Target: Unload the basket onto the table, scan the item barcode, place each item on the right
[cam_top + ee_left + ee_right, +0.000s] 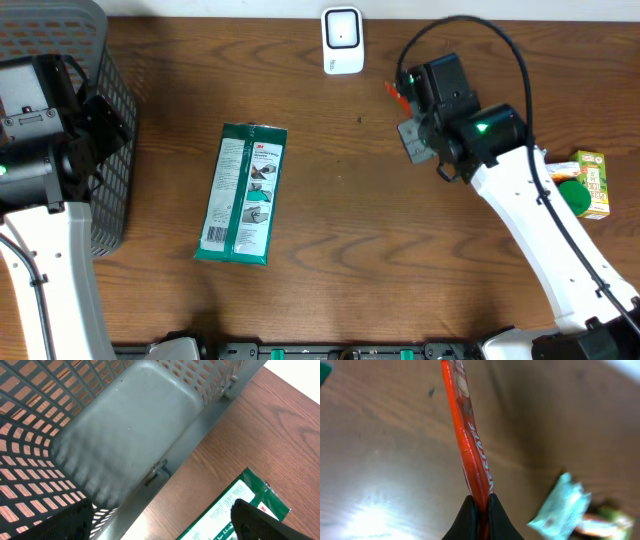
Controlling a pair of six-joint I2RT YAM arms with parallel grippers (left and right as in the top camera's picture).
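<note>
Gripping the red Nescafé stick sachet (pixel 470 445) by its lower end, my right gripper (pixel 480 506) is fully closed, with both fingertips pinched against the sachet's two faces. In the right wrist view the sachet projects from the jaws edge-on as a thin strip, with the brand lettering running along it. In the overhead view this gripper and the sachet sit to the right of the white barcode scanner (pixel 342 40), slightly nearer my base and apart from it. My left gripper (pixel 165 527) is far to the left of the scanner, over the grey plastic basket (pixel 115 190). Its jaws are spread wide and hold nothing, and the basket's floor and slotted wall show between the fingers (pixel 70 522). A green 3M wipes pack (pixel 245 195) lies flat on the wooden table (pixel 350 230), left of the scanner and nearer my base, just beside the basket. A green and yellow carton (pixel 592 183) lies far to the right of the scanner, at the table's edge.
</note>
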